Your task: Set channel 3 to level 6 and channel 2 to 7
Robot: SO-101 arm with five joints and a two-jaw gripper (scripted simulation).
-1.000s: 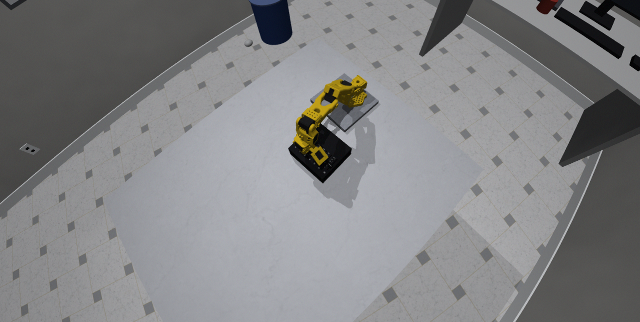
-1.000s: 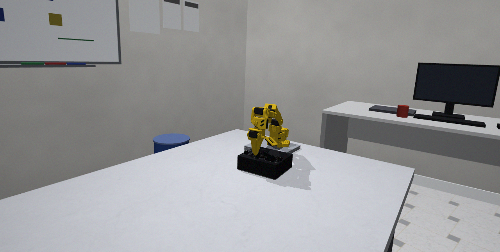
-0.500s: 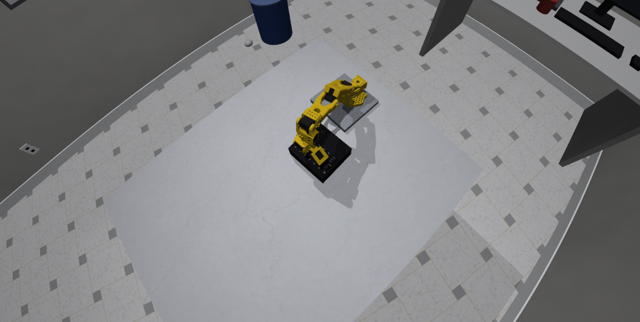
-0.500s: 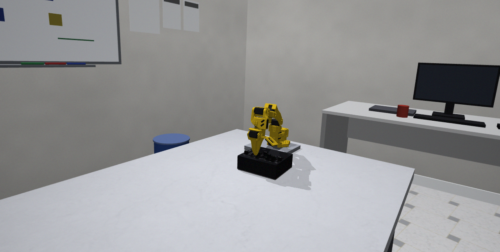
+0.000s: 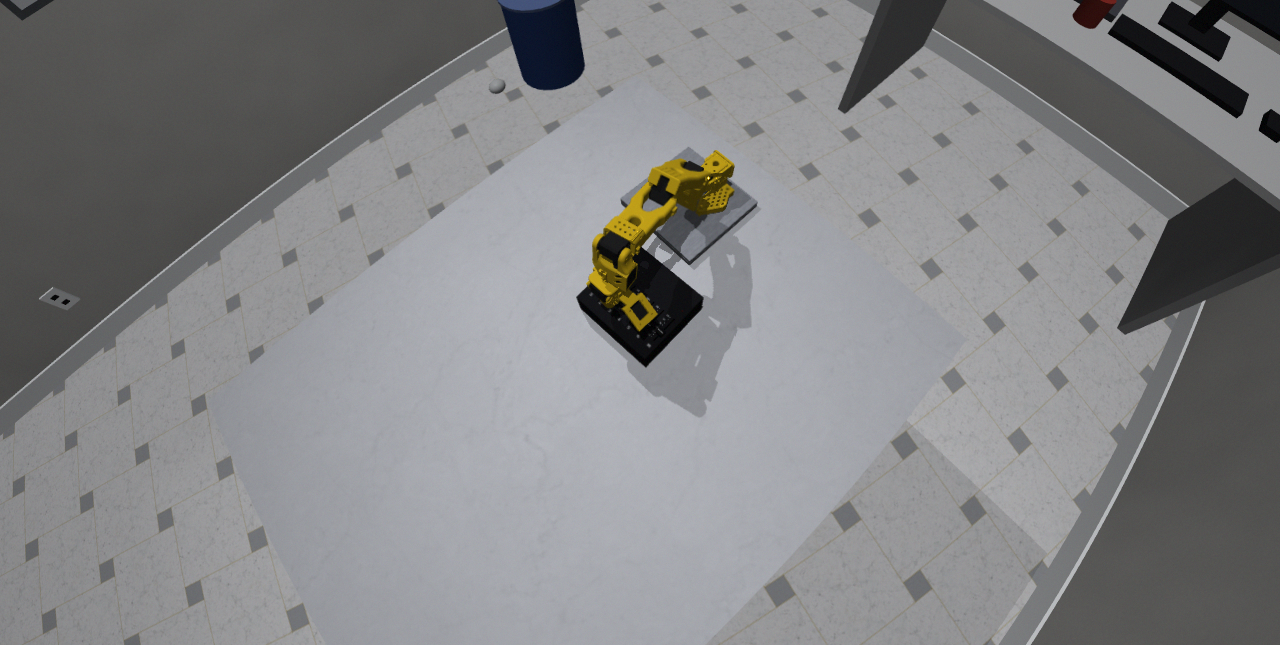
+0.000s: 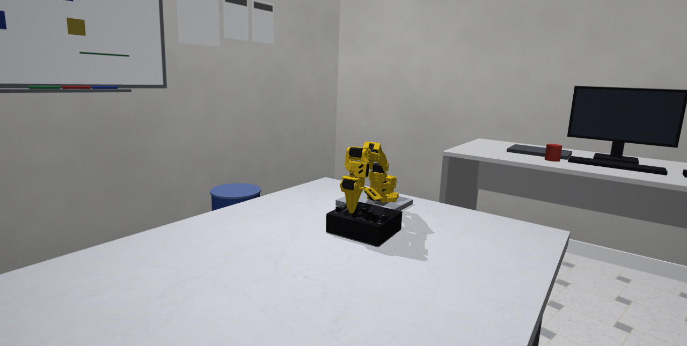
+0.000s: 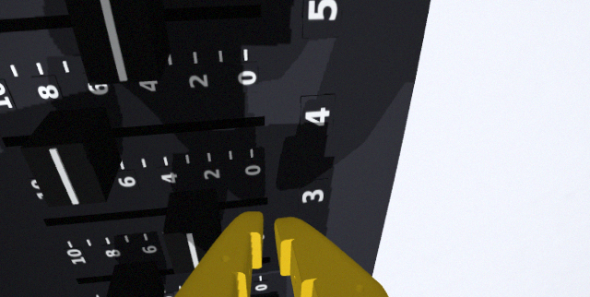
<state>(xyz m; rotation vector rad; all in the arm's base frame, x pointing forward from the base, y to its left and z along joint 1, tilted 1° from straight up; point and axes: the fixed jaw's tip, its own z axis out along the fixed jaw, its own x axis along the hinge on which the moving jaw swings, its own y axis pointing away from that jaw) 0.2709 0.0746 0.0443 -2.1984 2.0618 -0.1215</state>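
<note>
The lighting desk sits on the tabletop just beside the grey plate under the arm, so the arm can bend over and work the sliders from above. The hand points down at the panel with its two fingers brought together and nothing gripped between them, which suits this job: a closed tip makes a slim pusher that can nudge one knob without spreading into its neighbours. It stands on the zero side of the channel 3 knob, presumably so that a push along the slot carries the knob up the scale toward 6. In the wrist view that knob seems to lie below the 6 mark, though the raised cap and the finger over the lower numbers make the exact level hard to read, and I cannot tell whether finger and knob touch. The channel 4 knob and the channel 5 knob sit apart from the fingers on their own slots, and need to be left as they are. The channel 2 knob is only partly in sight, so its setting is unclear; it likely comes next. The stroke calls for a straight, short push, since overshooting would mean coming round to the other side, and drifting sideways could catch a neighbouring knob.
</note>
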